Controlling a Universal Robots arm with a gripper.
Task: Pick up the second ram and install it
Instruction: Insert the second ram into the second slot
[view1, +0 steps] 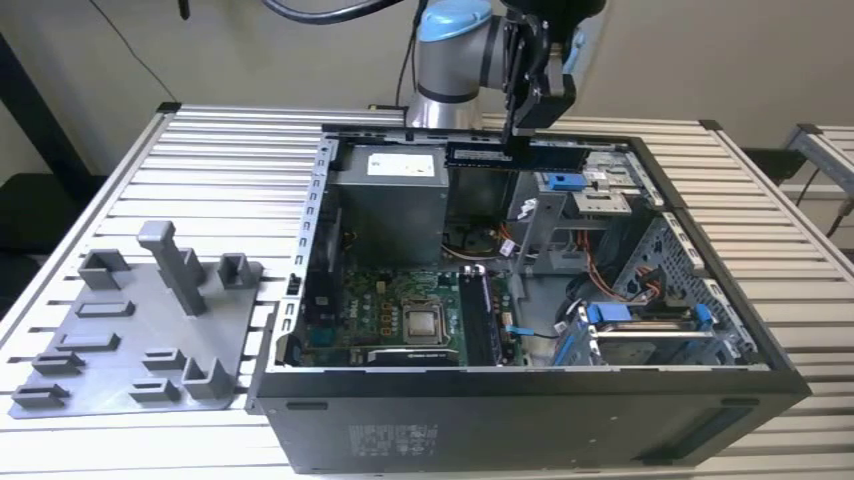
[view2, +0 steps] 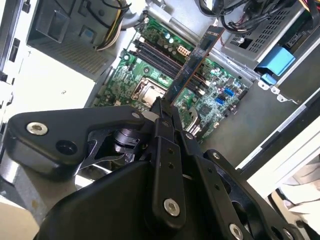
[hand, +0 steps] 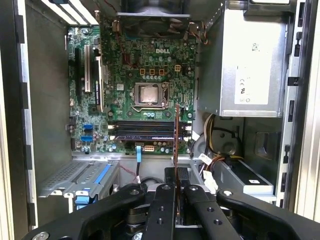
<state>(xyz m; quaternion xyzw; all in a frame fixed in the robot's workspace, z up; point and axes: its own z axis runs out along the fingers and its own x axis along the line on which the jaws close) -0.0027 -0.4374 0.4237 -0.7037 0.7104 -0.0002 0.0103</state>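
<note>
Silver arm (view1: 435, 98), blue cap (view1: 454, 18); black screwed tool (view1: 517, 122).

You are looking at a green motherboard (hand: 125, 60) inside a black case (view1: 534, 420), with bright blue drive tabs (view1: 607, 312). The second ram (view2: 192, 65) is dark, the fingers (hand: 165, 210) black, and the tray (view1: 120, 340) plain grey on the white ribbed worktop (view1: 200, 150).

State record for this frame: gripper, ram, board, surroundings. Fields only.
gripper: shut on the second ram, above the open case
second ram: held on edge, clear of the motherboard, not seated
memory slots: on the motherboard beside the CPU socket, under the held stick in the first wrist view
case: side open, on the slatted table
gray fixture tray: on the table, at the exterior view's left of the case
</note>
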